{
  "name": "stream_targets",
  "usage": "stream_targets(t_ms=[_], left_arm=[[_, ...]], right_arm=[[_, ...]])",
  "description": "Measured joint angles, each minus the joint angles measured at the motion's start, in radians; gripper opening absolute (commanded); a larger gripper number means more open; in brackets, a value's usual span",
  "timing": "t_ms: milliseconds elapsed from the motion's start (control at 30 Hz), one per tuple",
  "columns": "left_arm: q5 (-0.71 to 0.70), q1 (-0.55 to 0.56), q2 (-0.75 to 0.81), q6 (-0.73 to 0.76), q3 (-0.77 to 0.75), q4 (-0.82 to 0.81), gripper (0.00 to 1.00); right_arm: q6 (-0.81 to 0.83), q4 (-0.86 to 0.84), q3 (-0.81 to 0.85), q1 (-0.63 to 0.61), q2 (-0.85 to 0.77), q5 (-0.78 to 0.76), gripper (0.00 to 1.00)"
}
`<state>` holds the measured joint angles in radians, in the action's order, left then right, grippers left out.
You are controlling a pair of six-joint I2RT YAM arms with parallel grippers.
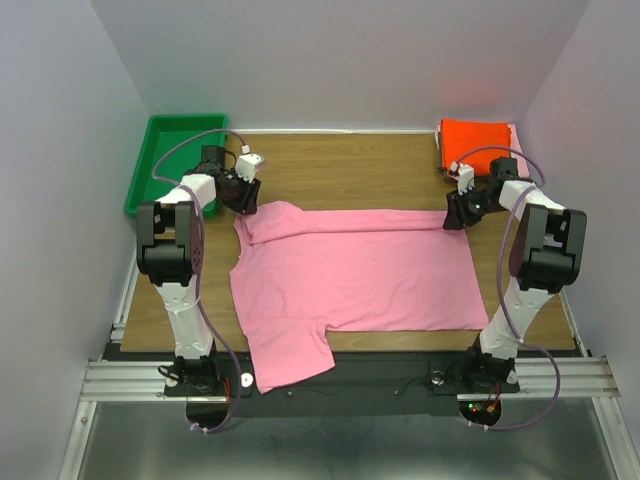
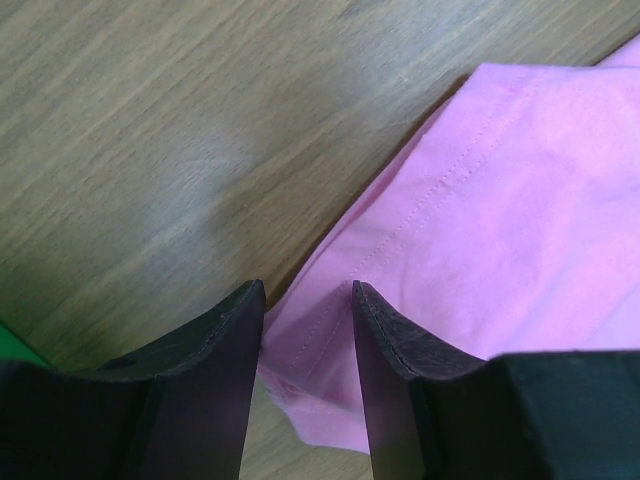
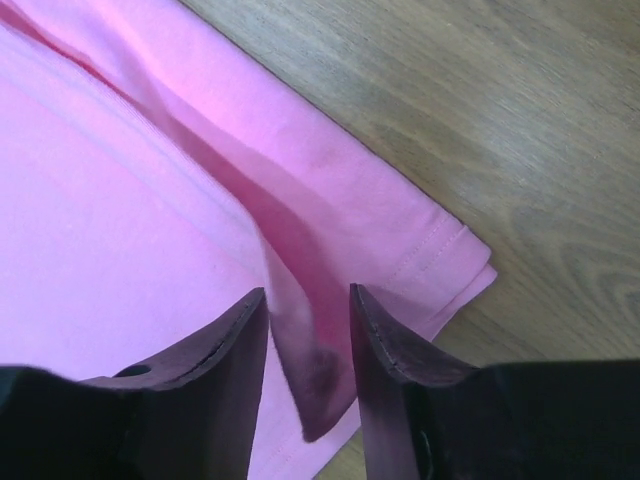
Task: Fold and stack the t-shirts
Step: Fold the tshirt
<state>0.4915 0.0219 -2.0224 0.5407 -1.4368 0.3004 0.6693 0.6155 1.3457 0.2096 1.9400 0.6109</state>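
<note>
Pink t-shirt (image 1: 350,280) flat; left claw (image 2: 307,290) parted astride its hem, right claw (image 3: 306,292) parted astride fold.

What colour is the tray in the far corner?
The tray is bright green; the top view shows it best.

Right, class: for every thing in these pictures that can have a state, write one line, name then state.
Large bubblegum pink cotton t-shirt: spread flat, far edge folded over.
Bright orange-red t-shirt: folded, at the far right corner.
Green plastic tray: upright, at the far left corner.
Left gripper: jaws apart, astride the pink shirt's edge.
Right gripper: jaws apart, astride a fold at its corner.
</note>
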Motion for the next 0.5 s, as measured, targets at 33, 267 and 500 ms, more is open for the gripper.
stream_targets(t_ms=[33,267,500], left_arm=[[-0.005,0.0,0.0,-0.001,0.001,-0.004,0.49],[-0.029,0.0,0.001,-0.01,0.003,-0.013,0.28],[-0.015,0.0,0.06,-0.014,0.034,-0.011,0.0]], right_arm=[[0.002,0.004,0.0,0.0,0.0,0.0,0.33],[0.014,0.013,0.0,0.0,0.0,0.0,0.14],[0.016,0.014,0.0,0.0,0.0,0.0,0.09]])
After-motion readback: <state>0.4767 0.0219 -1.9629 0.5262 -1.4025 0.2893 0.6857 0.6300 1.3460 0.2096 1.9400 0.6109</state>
